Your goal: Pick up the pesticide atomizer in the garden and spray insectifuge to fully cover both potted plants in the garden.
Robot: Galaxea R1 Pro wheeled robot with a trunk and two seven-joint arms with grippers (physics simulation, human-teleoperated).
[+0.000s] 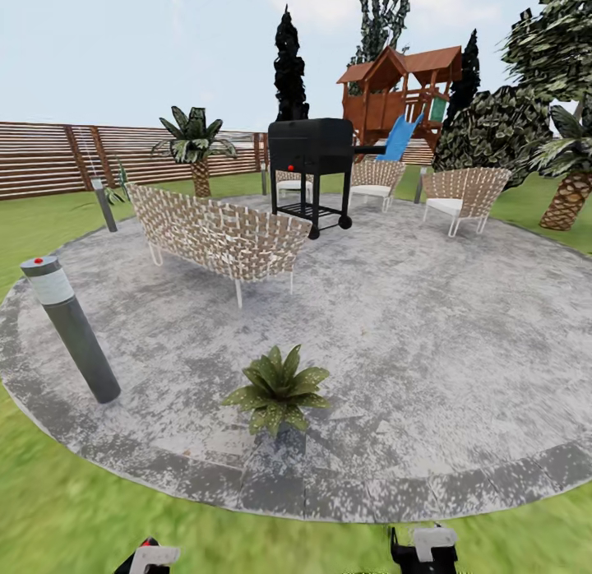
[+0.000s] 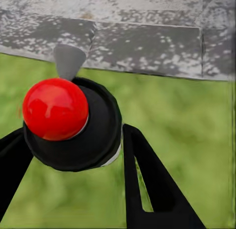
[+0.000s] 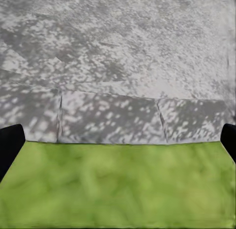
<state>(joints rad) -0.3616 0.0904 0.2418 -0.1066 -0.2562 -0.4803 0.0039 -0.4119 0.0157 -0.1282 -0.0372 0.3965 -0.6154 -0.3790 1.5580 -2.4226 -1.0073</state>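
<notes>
Right up against the left wrist lens sits the pesticide atomizer, its round black body and glossy red cap wedged between the left gripper's two black fingers, with a grey nozzle poking out past the cap, so that gripper is clamped on the bottle, fingers pressed to either side of it. From the head view you get none of that detail: just the white-tipped top of the left gripper peeking in at the lower edge, over blurred grass. Over to the right gripper now, and its wrist view has the two dark fingertips pushed out to opposite edges, spread wide with nothing between them; the head view catches it low down too. Beneath both wrist cameras lies lawn meeting the grey kerb stones of the round paved patch. Moving outward in the head view, one potted plant, a speckled green rosette, stands on the paving just inside the near rim, between the two grippers and ahead of them. A grey bollard light leans at the patch's left edge. Farther back, a woven bench, a black grill, three woven chairs, a wooden play tower and the slatted fence.
</notes>
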